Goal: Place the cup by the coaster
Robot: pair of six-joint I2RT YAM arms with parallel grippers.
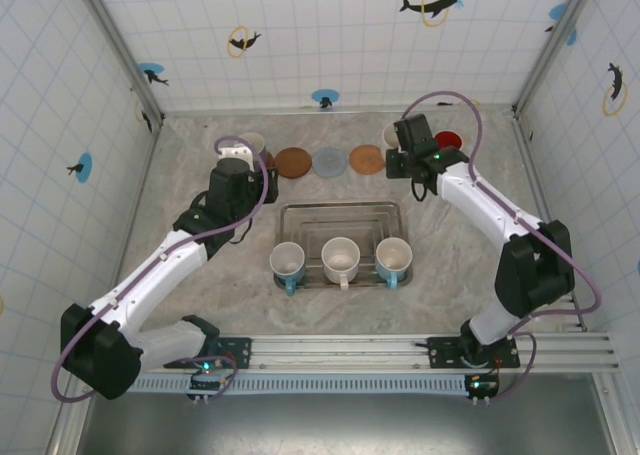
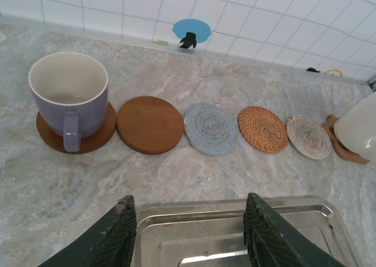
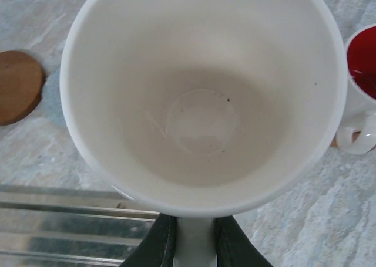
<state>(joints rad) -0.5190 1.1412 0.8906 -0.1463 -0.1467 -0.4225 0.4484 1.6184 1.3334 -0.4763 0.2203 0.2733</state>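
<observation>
My right gripper (image 3: 194, 235) is shut on the handle of a white cup (image 3: 202, 97), whose empty bowl I look straight down into. In the top view this cup (image 1: 393, 135) sits at the right end of the coaster row, with the right gripper (image 1: 405, 157) just in front of it. I cannot tell whether it rests on anything. A pale woven coaster (image 2: 308, 136) lies free just left of the white cup (image 2: 358, 126). My left gripper (image 2: 191, 232) is open and holds nothing, over the tray's far rim (image 2: 235, 205).
A purple cup (image 2: 67, 94) stands on a brown coaster at the row's left end. Brown (image 2: 150, 124), grey (image 2: 210, 128) and orange coasters lie bare. A red-lined cup (image 1: 447, 140) stands right of the white one. The metal tray (image 1: 340, 215) has three cups along its near edge.
</observation>
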